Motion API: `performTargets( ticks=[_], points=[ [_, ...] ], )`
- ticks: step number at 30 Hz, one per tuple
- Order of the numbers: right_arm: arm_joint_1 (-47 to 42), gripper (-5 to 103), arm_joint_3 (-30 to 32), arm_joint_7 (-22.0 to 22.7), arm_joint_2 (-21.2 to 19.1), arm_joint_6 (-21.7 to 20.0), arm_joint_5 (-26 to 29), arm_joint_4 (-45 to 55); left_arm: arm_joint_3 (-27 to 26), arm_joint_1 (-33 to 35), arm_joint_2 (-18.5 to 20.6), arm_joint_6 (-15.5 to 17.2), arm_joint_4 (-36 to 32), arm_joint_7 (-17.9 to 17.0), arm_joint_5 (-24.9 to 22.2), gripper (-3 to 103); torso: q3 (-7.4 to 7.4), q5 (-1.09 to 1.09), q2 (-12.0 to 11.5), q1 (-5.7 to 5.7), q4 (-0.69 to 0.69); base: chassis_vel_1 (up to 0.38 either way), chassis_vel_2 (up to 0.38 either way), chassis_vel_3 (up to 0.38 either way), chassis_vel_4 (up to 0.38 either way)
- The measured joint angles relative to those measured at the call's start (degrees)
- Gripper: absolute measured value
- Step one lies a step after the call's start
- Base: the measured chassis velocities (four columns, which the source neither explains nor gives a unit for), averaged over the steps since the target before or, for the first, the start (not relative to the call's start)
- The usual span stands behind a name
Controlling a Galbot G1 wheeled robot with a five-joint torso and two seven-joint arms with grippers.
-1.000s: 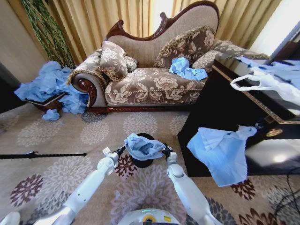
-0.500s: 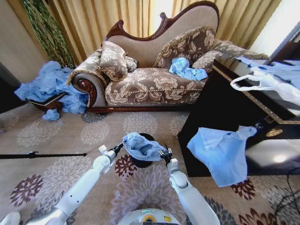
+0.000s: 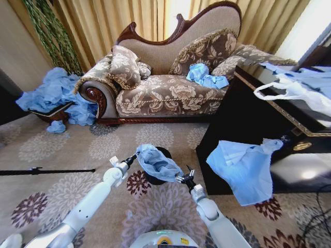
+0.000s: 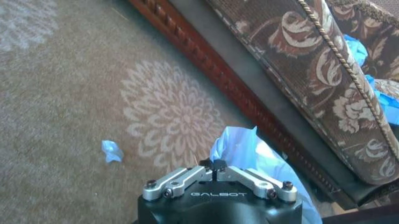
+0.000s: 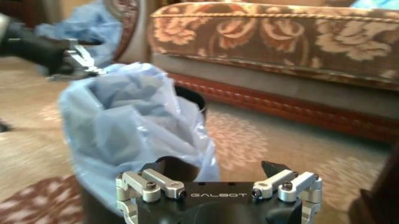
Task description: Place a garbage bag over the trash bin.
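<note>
Stretching garbage bag (image 3: pixel 158 164) slantwise over trash bin (image 3: pixel 164 152): left gripper (image 3: pixel 133 158) pinching far-left corner (right gripper (image 3: pixel 183 179) jaws spread, near-right).

We see the trash bin (image 3: pixel 158 175) at lower centre on the carpet (image 3: pixel 62 150), the garbage bag (image 3: pixel 158 163) draped over it, the sofa (image 3: pixel 170 77) above, the cabinet (image 3: pixel 258 124) at right.

Daylight glows through the tall gold pleated curtains (image 3: pixel 129 20); the glossy black wooden cabinet (image 3: pixel 289 155) glares, and edges bow outward.
</note>
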Motion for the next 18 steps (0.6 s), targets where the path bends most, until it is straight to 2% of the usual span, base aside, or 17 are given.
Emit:
performTargets(
  ticks=[4,7,11,12,14,18],
  points=[
    [-1.7,100,1.2,-3.3,-1.4,1.6,2.8,2.1,0.7,-0.9,0.1,0.0,0.5,0.0,0.0,0,0.0,0.01,0.0,0.0,-0.01,0.0,0.0,0.0,0.0],
    [-2.1,100,1.5,-3.4,-2.3,1.6,4.3,4.6,0.9,-1.1,0.2,0.1,0.6,0.0,0.0,0,0.0,-0.01,0.0,0.0,0.01,0.0,0.0,0.0,0.0],
    [0.7,100,0.3,1.3,-2.8,0.4,5.6,7.2,1.4,-1.2,-0.2,0.1,0.6,0.0,0.0,0,0.0,-0.01,0.0,0.0,0.0,0.0,0.0,0.0,0.0],
    [0.7,100,0.3,1.3,-2.8,0.4,5.6,7.2,1.4,-1.2,-0.2,0.1,0.6,0.0,0.0,0,0.0,-0.01,0.0,0.0,0.0,0.0,0.0,0.0,0.0],
    [3.5,100,-0.8,3.6,-2.3,-0.4,3.3,5.7,1.8,-1.2,-0.4,0.1,0.6,-0.1,0.1,0,0.0,-0.01,0.0,0.01,0.03,0.0,0.0,0.0,0.0],
    [4.7,100,-2.3,5.2,-2.3,-2.5,0.8,4.4,2.2,-1.4,-0.6,0.1,0.6,-0.1,0.1,0,0.01,0.01,0.0,0.01,0.02,0.0,0.0,0.0,0.0]
  ],
)
